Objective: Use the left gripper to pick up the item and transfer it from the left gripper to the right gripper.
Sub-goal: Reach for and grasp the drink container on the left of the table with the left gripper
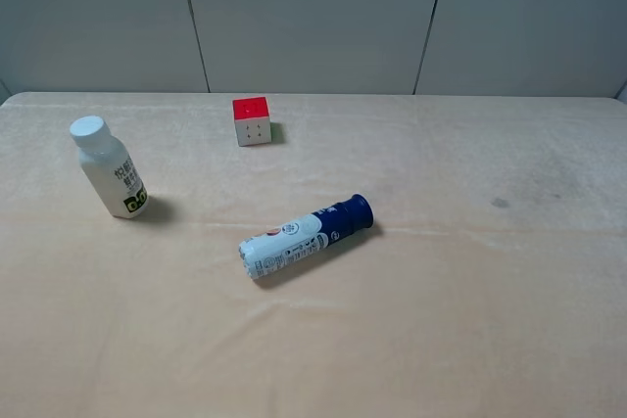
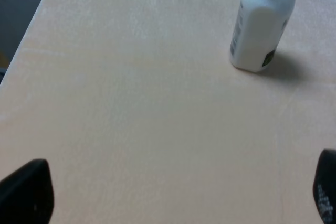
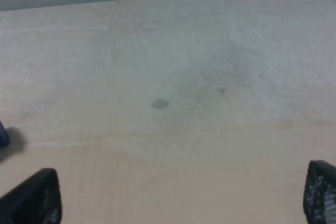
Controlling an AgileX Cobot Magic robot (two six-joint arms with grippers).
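The item, a small white bottle (image 1: 110, 168) with a white cap and a green-and-black band, stands upright on the left of the beige table. It also shows in the left wrist view (image 2: 261, 24), well ahead of my left gripper (image 2: 176, 195). That gripper is open and empty; only its two black fingertips (image 2: 26, 192) show at the frame's corners. My right gripper (image 3: 181, 198) is open and empty over bare table, with its fingertips (image 3: 34, 198) wide apart. Neither arm shows in the exterior high view.
A blue-and-white tube (image 1: 306, 236) lies on its side at the table's middle. A red-topped cube (image 1: 252, 120) sits toward the back. A small dark stain (image 1: 500, 203) marks the cloth on the right, seen also in the right wrist view (image 3: 159, 103). Grey wall panels stand behind.
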